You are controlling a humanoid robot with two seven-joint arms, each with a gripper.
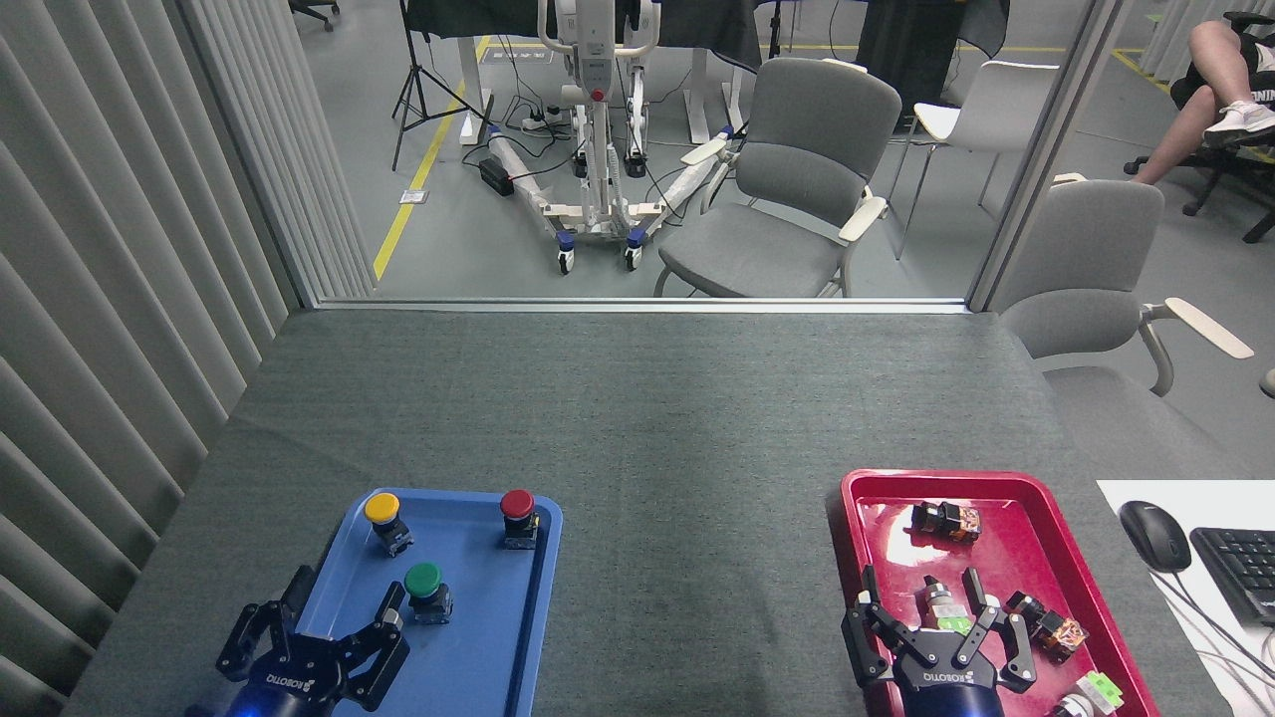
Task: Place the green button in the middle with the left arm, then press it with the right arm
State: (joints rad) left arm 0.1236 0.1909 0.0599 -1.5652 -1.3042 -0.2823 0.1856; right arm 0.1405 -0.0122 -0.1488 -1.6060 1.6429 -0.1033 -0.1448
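1. The green button (425, 588) stands upright on the blue tray (518, 637), in the near half of the tray, its dark-green cap up and its black-and-grey body below.
2. The left arm's gripper (341, 609) sits at the near left of the green button, its fingers spread wide; the right fingertip (392, 597) is just beside the button's body, the other finger is out over the tray's left edge. Nothing is held between them.
3. On the same tray, beyond the green button, a yellow button (383, 516) stands at the far left and a red button (517, 513) at the far right, both well apart from the green one.
4. The middle (697, 558), bare dark grey cloth, lies to the right of the green button, between the blue tray and the red tray (1046, 558).
5. The right arm's gripper (931, 596) hovers over the near part of the red tray, far to the right of the green button, fingers spread wide and empty, with small button parts (946, 520) scattered on the tray around it.
6. Farther right still, a black mouse (1155, 535) and a keyboard (1240, 568) rest on a white surface.
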